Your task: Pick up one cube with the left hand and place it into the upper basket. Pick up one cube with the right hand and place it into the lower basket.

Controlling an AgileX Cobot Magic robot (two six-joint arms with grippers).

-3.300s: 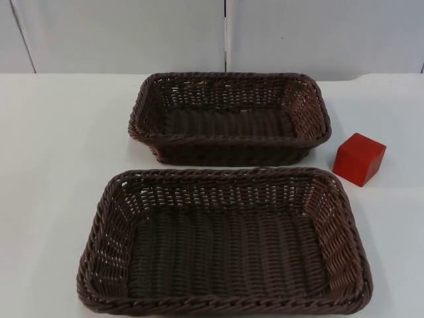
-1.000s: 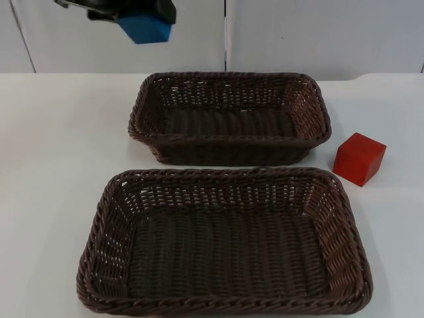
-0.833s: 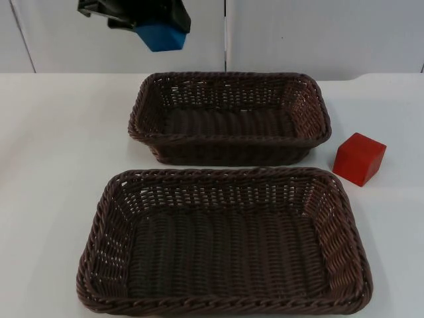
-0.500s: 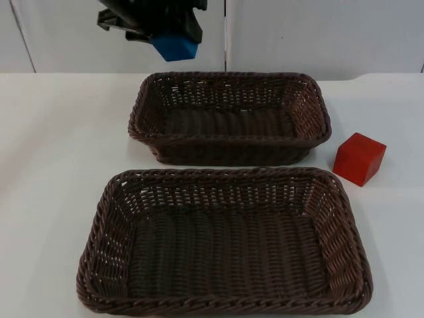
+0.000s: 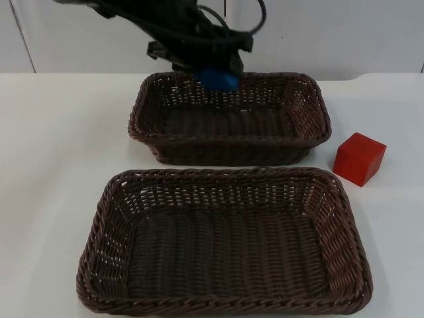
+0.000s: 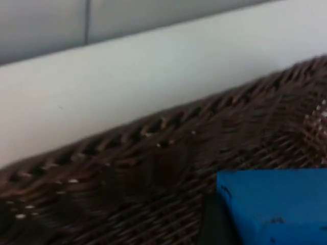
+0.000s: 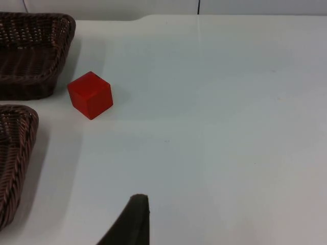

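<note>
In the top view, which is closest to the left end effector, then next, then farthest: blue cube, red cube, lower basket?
1. Blue cube, held in the left end effector over the upper basket's far rim.
2. Red cube, on the table, right.
3. Lower basket, nearest the camera.

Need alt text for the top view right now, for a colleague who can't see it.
The left gripper holds a blue cube over the upper basket's back rim. The lower basket lies nearer, and a red cube sits on the white table beside them.
</note>
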